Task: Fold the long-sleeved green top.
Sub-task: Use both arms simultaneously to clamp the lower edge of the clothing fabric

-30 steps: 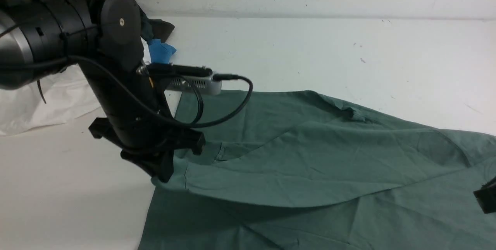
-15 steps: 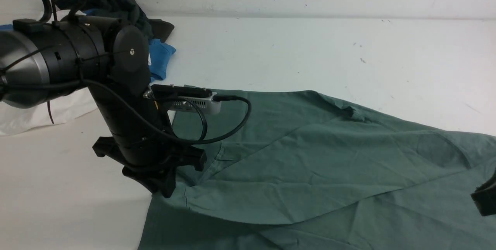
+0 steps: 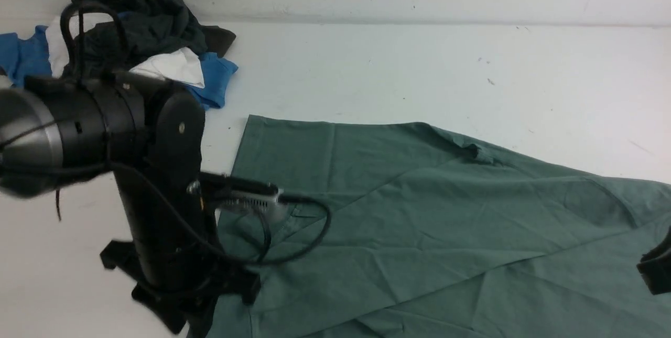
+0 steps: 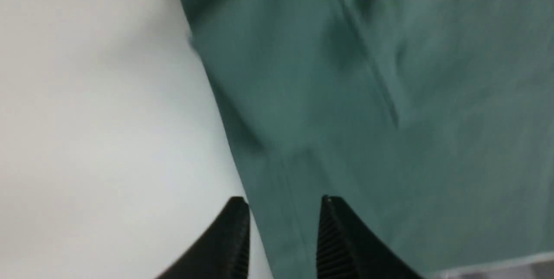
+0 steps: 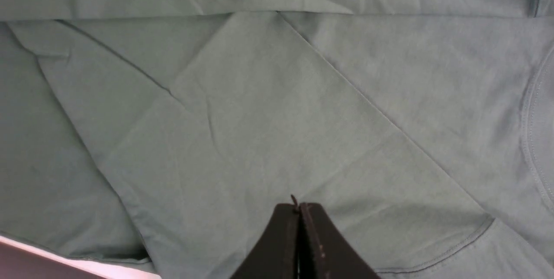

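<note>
Hovering left claw [image 4: 282, 201] parted, empty, above green top [image 4: 389, 97]; right claw [image 5: 298, 206] closed, empty.

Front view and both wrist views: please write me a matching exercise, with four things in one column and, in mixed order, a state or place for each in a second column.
1 left gripper
2 right gripper
3 green long-sleeved top
4 dark, blue and white clothes

A heaped at the far left
B jaws apart
C spread on the table
D jaws shut

Pairs: 1-B, 2-D, 3-C, 4-A
</note>
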Tool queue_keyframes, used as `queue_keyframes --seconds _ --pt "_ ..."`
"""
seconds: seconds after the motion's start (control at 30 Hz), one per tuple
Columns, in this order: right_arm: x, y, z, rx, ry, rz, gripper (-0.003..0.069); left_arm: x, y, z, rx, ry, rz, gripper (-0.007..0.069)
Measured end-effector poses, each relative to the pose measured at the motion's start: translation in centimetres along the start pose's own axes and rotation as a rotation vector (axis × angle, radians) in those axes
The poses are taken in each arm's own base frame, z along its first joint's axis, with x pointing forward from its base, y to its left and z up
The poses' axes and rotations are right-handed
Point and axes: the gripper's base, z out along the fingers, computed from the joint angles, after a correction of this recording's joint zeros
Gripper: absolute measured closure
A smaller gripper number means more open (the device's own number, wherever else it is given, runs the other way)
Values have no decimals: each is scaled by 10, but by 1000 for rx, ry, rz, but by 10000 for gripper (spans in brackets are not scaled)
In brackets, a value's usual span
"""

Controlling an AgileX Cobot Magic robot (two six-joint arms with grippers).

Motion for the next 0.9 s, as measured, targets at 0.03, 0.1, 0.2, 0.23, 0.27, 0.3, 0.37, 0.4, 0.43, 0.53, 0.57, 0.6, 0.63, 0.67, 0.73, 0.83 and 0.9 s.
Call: queue_keyframes --seconds 0.03,0.1,0.2,0.23,0.27,0.3,0.37,0.4,0.43,0.53,0.57,0.6,0.63,0.67,0.73,0.83,0.9 --pt "0 1 0 -13 0 3 668 19 -6 9 -14 33 2 470" --pt "0 2 0 -25 0 6 668 35 -11 21 -31 60 3 492" --pt "0 4 0 -46 -1 9 668 56 -18 36 -50 67 -11 500" --pt "0 4 0 -48 -1 10 668 60 -18 39 -54 69 -14 500" --pt "0 5 0 -52 -1 10 668 65 -19 43 -57 67 -19 500" --pt "0 5 0 -53 -1 9 668 71 -17 48 -58 62 -29 501" --pt "0 5 0 -55 -1 8 668 74 -16 51 -52 48 -43 503" --pt "0 5 0 -55 -1 1 668 79 -11 55 -41 32 -72 510" --pt "0 5 0 -55 -2 -1 668 80 -7 56 -29 21 -94 522" --pt "0 5 0 -55 -2 -6 668 81 5 55 -4 -11 -162 562" --pt "0 5 0 -55 -2 -9 668 81 10 53 4 -23 -188 580" --pt "0 5 0 -55 -2 -9 668 80 15 51 12 -34 -216 599" --pt "0 5 0 -55 -2 -9 668 80 16 50 14 -38 -219 601" --pt "0 5 0 -55 -2 -10 668 79 22 48 22 -49 -245 615" --pt "0 5 0 -55 -2 -10 668 80 24 46 32 -52 -259 620" --pt "0 5 0 -56 -2 -10 668 81 20 46 60 -38 -253 625" --pt "0 5 0 -59 -2 -10 668 83 13 47 69 -34 -207 622"
